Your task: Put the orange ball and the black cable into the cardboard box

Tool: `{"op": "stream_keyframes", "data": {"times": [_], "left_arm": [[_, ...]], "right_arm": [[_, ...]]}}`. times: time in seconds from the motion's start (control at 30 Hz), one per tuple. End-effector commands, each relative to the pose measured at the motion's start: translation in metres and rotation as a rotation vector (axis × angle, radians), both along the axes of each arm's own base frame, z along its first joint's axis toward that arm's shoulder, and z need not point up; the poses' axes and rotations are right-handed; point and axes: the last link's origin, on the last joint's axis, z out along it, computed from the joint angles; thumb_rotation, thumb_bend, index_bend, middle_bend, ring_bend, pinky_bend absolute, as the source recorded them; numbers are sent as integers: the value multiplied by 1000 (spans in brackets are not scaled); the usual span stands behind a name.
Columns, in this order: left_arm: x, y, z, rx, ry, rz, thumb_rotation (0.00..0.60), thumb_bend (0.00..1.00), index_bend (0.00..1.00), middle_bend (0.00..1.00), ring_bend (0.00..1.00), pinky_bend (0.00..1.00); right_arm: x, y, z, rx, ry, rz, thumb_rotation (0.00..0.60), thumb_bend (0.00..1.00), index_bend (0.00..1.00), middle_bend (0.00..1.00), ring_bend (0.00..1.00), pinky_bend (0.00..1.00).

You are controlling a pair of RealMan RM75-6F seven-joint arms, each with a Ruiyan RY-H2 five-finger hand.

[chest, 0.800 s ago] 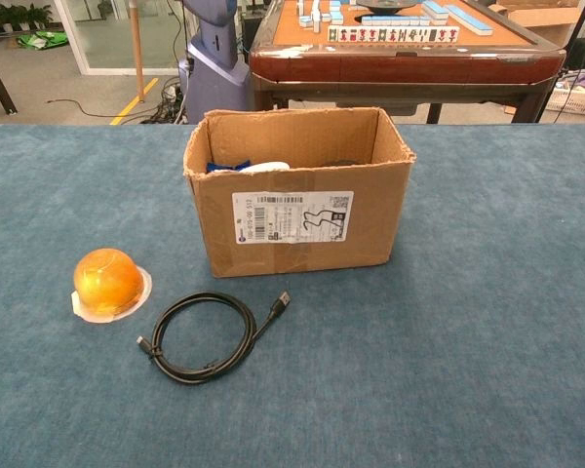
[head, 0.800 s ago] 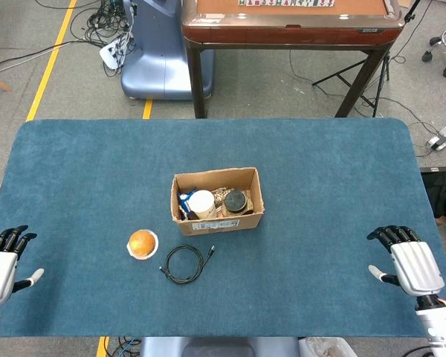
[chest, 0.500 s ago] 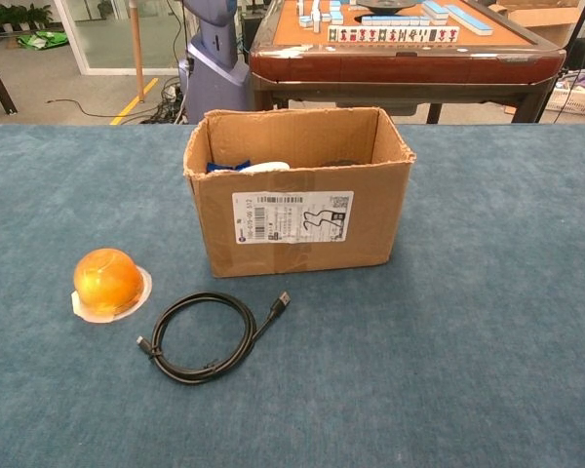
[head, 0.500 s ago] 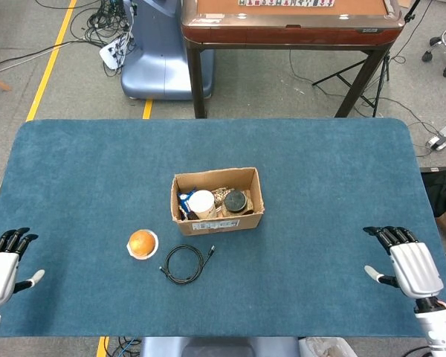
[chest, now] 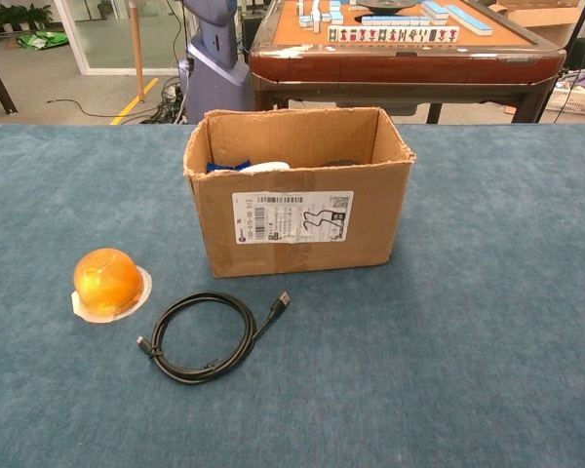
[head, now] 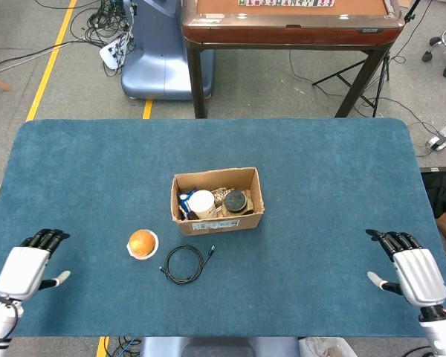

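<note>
The orange ball [head: 142, 242] [chest: 107, 281] sits on a small white disc, left of and in front of the cardboard box [head: 217, 198] [chest: 299, 227]. A coiled black cable [head: 184, 263] [chest: 206, 334] lies on the blue table just right of the ball. The box stands open at the top with several items inside. In the head view my left hand [head: 29, 265] hovers open at the table's near left, well left of the ball. At the near right my right hand [head: 412, 271] is open too, holding nothing. Neither hand shows in the chest view.
The blue felt table [head: 320, 171] spreads wide around the box. Behind it stand a wooden mahjong table [head: 290, 22] and a blue-grey machine base [head: 160, 52] with loose floor cables.
My left hand has moved right and inward over the table, toward the ball. The right hand shifted slightly toward the near edge. Ball, cable and box stayed put.
</note>
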Motion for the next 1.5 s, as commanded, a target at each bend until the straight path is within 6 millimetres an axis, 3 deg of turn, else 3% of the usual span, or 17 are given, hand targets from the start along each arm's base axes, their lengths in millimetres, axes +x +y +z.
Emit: {"op": "stream_keyframes", "data": {"times": [0.03, 0.13, 0.67, 1.33, 1.5], "left_arm": [[14, 14, -10, -86, 14, -1, 600, 109, 139, 201, 170, 367], [23, 25, -19, -137, 22, 6, 600, 109, 93, 174, 167, 347], [53, 69, -70, -251, 30, 46, 600, 109, 92, 132, 156, 344], [77, 80, -110, -332, 63, 60, 600, 110, 129, 132, 165, 347], [80, 86, -119, -330, 71, 57, 600, 111, 165, 132, 178, 396]], "right_arm": [[1, 3, 6, -17, -10, 4, 600, 106, 209, 337, 264, 287], [0, 4, 12, -31, -22, 2, 600, 106, 209, 336, 264, 287], [-1, 11, 34, -76, -68, 6, 600, 104, 209, 336, 264, 287], [1, 16, 38, -69, -79, 14, 600, 103, 209, 347, 277, 287], [1, 16, 39, -66, -80, 11, 600, 102, 209, 350, 282, 287]]}}
